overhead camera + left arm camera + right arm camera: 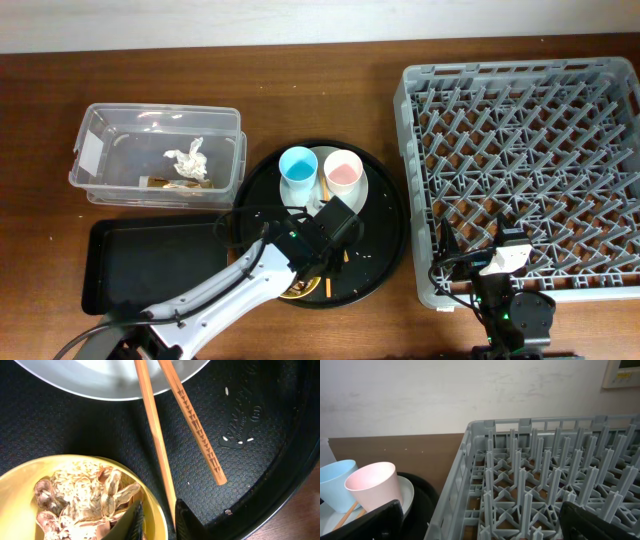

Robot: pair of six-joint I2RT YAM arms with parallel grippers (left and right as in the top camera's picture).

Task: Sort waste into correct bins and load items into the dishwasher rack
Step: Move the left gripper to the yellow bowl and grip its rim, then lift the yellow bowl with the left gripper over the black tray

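We see the left gripper (160,519) low over the front part of the large round black tray (385,235). Its two fingers are spread, one inside and one outside the rim of the yellow bowl (20,490), and we cannot tell whether either pad touches it. The bowl sits at the tray's near edge and holds tan food scraps (85,497), shell-like pieces among rice-like crumbs. A few white crumbs (227,391) also lie loose on the tray floor. Two wooden chopsticks (152,435) lie side by side on the tray, with their upper ends resting on the pale round plate (360,190) and one lower end running down beside the bowl's rim. The plate is at the tray's far side and carries a small light-blue cup (298,168) and a small pink cup (342,172), both upright and next to each other. To the left of the tray and further back stands a clear plastic rectangular tub (130,165), with a crumpled white tissue (187,160) and a small gold-brown wrapper (168,182) inside it. A shallow black rectangular tray (150,265) lies just left of the round tray's front. To the right of the round tray sits the large square grey plastic dishwasher rack (540,150). The right gripper (480,520) hangs at the rack's near-left corner with its fingers wide apart, holding nothing.
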